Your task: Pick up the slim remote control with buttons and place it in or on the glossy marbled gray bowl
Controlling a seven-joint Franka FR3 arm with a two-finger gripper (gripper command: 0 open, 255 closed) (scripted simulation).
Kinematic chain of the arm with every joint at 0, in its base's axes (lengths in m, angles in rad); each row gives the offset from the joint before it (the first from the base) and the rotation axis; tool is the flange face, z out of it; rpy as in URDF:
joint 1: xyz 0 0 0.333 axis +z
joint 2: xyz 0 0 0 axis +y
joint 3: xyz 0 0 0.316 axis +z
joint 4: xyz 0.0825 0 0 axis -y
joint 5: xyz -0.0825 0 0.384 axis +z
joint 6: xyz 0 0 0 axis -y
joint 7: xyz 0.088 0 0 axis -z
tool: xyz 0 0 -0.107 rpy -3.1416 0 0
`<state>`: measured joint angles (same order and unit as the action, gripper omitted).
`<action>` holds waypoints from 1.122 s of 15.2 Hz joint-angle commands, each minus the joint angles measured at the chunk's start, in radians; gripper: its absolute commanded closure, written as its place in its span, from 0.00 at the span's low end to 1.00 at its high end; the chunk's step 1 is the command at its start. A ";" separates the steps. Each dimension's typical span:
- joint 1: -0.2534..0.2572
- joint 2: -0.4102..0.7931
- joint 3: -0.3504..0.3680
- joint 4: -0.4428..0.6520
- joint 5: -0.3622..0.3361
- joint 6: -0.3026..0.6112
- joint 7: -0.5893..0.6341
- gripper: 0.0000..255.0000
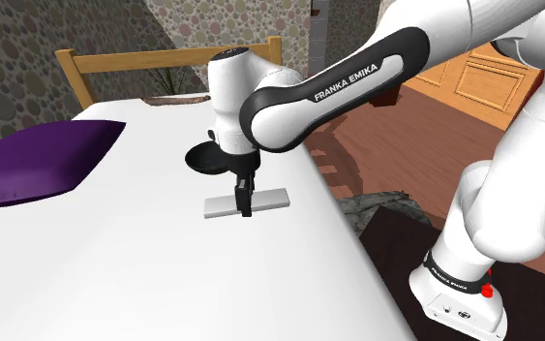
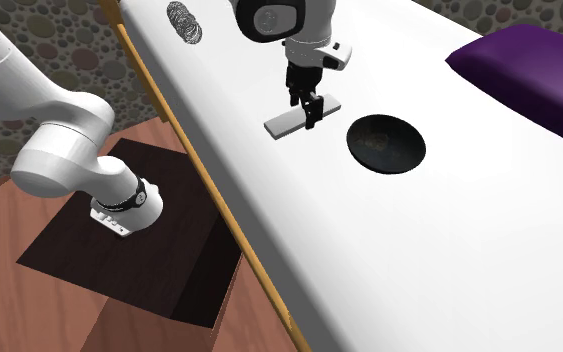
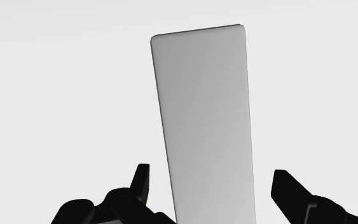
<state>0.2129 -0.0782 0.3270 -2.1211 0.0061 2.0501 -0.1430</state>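
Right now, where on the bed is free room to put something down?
The widest bare patch of the bed lies at the shoulder view's bottom, between the purple pillow, the grey remote and the bed's edge. It is crowded near the black bowl, where the open gripper straddles the remote.

The remote [image 1: 272,199] [image 2: 285,123] [image 3: 206,108] lies flat on the bed [image 1: 164,281] [image 2: 419,260], near the edge that faces the stand [image 2: 139,265]. The stand is on the floor beside the bed. The bowl [image 1: 198,160] [image 2: 386,142] is on the bed just beside the remote and apart from it, further from that edge: up and left of the remote in the shoulder view, right of it in the second exterior view. The pillow [image 1: 38,160] [image 2: 529,65] lies on the bed beyond the bowl, well apart from both. The end effector [image 1: 245,205] [image 2: 315,115] [image 3: 212,175] is over the remote, with one finger on each long side of it.
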 commanded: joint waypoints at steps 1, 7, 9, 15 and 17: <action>0.000 0.003 0.000 -0.004 -0.001 0.008 0.001 0.00; 0.000 0.003 0.000 -0.004 -0.001 0.008 0.001 0.00; 0.000 0.003 0.000 -0.004 -0.001 0.008 0.001 1.00; 0.000 0.002 0.000 -0.005 -0.001 0.008 0.001 1.00; 0.000 0.003 0.000 -0.004 -0.001 0.008 0.001 1.00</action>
<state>0.2130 -0.0762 0.3274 -2.1251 0.0050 2.0582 -0.1426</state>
